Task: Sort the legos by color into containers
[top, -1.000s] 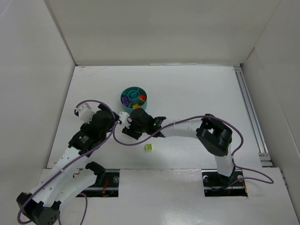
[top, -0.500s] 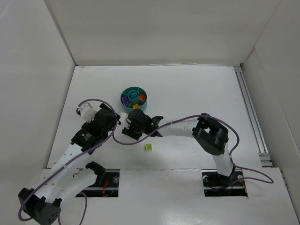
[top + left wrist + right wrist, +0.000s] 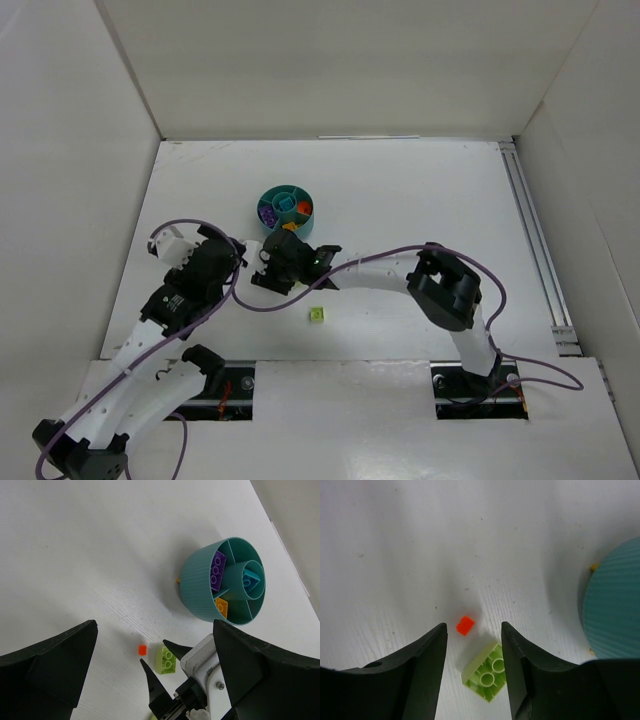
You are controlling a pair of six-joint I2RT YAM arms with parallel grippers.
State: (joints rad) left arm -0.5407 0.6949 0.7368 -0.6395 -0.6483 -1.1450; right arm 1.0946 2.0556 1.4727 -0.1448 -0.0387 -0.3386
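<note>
The teal dish (image 3: pixel 286 207) holds a purple brick (image 3: pixel 217 570), a teal piece (image 3: pixel 250 580) in its central well and an orange brick (image 3: pixel 221 607). My right gripper (image 3: pixel 473 630) is open low over the table, in front of the dish. A lime brick (image 3: pixel 487 677) lies upside down between its fingers, untouched. A tiny orange-red piece (image 3: pixel 465 625) lies just beyond the fingertips. My left gripper (image 3: pixel 154 630) is open and empty, looking down on the right gripper (image 3: pixel 153 651), the lime brick (image 3: pixel 167 660) and the orange-red piece (image 3: pixel 142 650).
A second lime brick (image 3: pixel 317 314) lies on the table in front of the right arm. A small yellow-orange bit (image 3: pixel 178 580) sticks out at the dish's outer wall. Both grippers (image 3: pixel 236 262) (image 3: pixel 256 262) are close together. White walls enclose the table.
My left arm has drawn back a little to the left. My right gripper has shifted slightly left and stays open.
</note>
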